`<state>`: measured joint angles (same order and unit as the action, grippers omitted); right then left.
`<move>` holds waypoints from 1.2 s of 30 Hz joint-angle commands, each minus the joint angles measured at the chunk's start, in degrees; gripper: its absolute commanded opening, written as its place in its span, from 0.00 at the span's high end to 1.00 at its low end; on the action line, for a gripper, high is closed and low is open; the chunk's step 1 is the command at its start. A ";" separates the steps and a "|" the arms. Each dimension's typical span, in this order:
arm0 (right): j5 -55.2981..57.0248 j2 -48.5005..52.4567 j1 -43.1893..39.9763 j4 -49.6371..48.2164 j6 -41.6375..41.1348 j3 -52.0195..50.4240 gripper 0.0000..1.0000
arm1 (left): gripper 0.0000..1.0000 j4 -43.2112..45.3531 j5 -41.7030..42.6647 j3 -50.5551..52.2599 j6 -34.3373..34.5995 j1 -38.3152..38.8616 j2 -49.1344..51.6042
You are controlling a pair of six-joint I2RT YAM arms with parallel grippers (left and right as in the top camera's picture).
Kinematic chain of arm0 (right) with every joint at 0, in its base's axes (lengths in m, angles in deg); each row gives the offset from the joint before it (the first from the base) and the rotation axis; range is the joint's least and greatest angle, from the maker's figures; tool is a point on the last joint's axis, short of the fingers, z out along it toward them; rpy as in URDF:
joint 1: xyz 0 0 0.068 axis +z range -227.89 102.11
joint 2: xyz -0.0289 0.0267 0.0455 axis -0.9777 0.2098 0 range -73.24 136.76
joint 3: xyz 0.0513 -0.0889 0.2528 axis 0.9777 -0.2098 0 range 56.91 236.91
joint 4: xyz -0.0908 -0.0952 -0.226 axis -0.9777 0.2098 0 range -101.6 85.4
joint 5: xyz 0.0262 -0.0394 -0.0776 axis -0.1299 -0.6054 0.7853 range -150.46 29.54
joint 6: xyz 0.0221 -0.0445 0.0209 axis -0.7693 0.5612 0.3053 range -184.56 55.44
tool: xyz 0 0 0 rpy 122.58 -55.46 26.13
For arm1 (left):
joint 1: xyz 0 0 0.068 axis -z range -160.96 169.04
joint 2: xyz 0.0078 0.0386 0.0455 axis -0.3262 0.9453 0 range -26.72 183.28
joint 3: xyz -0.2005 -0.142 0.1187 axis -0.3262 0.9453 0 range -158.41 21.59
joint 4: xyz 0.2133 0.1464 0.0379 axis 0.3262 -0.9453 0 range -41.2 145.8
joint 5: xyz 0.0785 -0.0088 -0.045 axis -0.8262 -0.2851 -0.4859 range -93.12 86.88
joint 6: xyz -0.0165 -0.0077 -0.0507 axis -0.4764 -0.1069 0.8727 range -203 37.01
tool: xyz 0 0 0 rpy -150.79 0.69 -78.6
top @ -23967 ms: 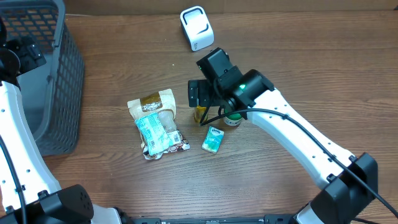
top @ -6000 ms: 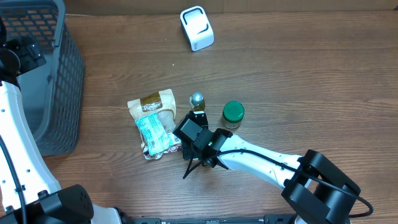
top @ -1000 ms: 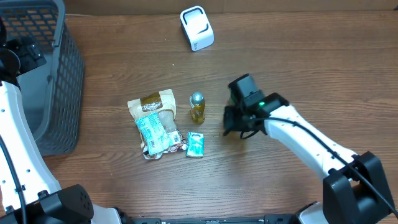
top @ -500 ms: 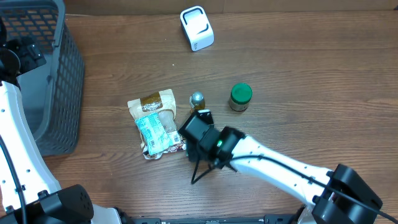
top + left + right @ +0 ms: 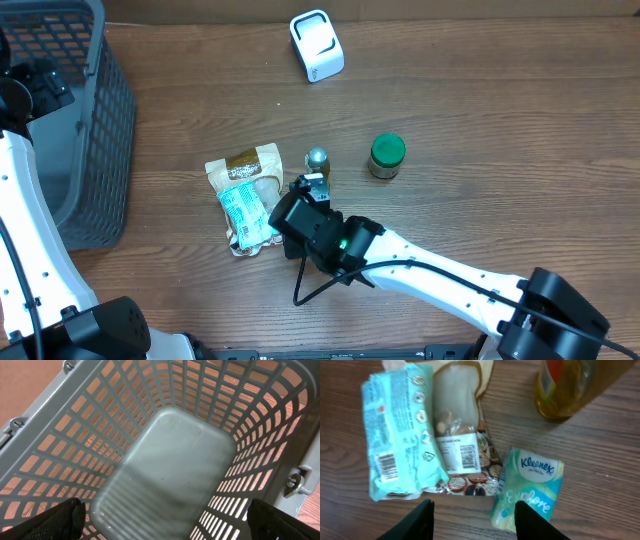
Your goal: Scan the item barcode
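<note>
A white barcode scanner (image 5: 316, 45) stands at the table's far edge. Below it lie a teal snack packet (image 5: 400, 430) on a clear printed bag (image 5: 457, 435), whose barcode labels face up, and a green Kleenex tissue pack (image 5: 530, 487). A bottle of yellow oil (image 5: 317, 167) and a green-lidded jar (image 5: 386, 155) stand upright. My right gripper (image 5: 475, 525) hovers open just above the wood, holding nothing; its right finger (image 5: 540, 522) overlaps the tissue pack's lower edge. In the overhead view the right arm hides the tissue pack. My left gripper (image 5: 162, 525) hangs wide open over the basket.
A grey slatted basket (image 5: 90, 120) fills the left end of the table, and the left wrist view shows nothing inside it (image 5: 170, 460). Bare wood spans the right half of the table.
My right arm has swung from the green-lidded jar to the tissue pack beside the snack bags, and its jaws have narrowed. The jar stands free. The left arm has not moved.
</note>
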<state>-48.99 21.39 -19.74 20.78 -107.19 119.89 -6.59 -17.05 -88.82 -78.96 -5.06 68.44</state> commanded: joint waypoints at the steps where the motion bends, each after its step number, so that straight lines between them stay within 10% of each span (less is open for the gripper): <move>1: 1.11 3.06 0.00 0.44 -1.31 0.07 0.51 | 0.01 0.02 0.44 -0.83 -1.07 0.11 -0.11; 36: 3.96 11.91 0.00 -2.14 -1.29 0.02 0.61 | 0.00 0.02 0.44 -0.83 -1.07 0.13 -0.11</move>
<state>-46.02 31.75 -19.74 18.92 -108.11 119.89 -6.59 -17.03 -88.82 -78.96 -5.06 68.44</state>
